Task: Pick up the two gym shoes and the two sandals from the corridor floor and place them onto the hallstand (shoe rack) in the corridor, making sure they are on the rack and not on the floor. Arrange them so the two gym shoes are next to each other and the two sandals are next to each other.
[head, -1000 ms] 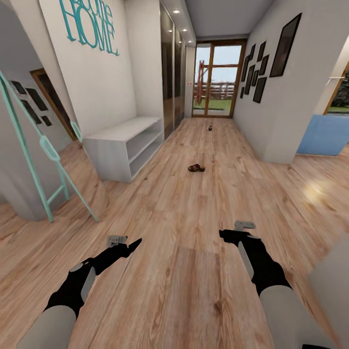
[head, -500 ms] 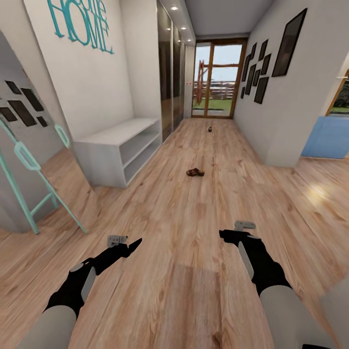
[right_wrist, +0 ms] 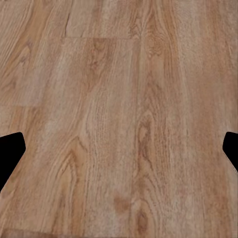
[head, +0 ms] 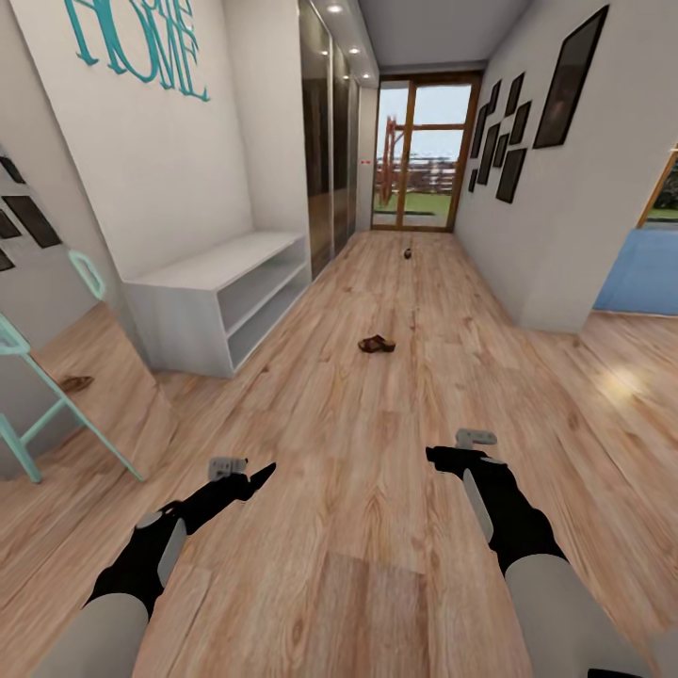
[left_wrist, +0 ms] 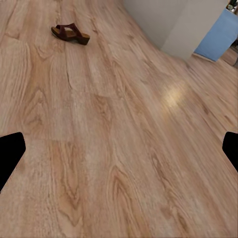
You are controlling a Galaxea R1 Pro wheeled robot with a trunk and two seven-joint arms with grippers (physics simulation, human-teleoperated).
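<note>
One brown sandal (head: pixel 377 345) with a dark strap lies on the wood-plank corridor floor (head: pixel 358 443), well ahead of both arms. The left wrist view has the same sandal (left_wrist: pixel 71 34) far beyond the fingers. My left gripper (head: pixel 262 471) (left_wrist: pixel 119 151) hovers low over bare planks, open and empty. My right gripper (head: pixel 435 456) (right_wrist: pixel 119 151) is likewise open over bare floor. A small dark object (head: pixel 408 251) sits far down the corridor, too small to identify. The gym shoes are out of view.
The hallstand, a plain low white two-tier unit (head: pixel 221 301), stands against the left wall under teal "HOME" letters (head: pixel 141 47). A teal-framed leaning mirror (head: pixel 56 377) is at near left, with a brown shape reflected in it. A glass door (head: pixel 414 155) ends the corridor. A blue panel (head: pixel 645 273) is at right.
The whole head view has shifted: the white unit, mirror and sandal have slid left and nearer, so the camera moved. Both arms keep the same pose.
</note>
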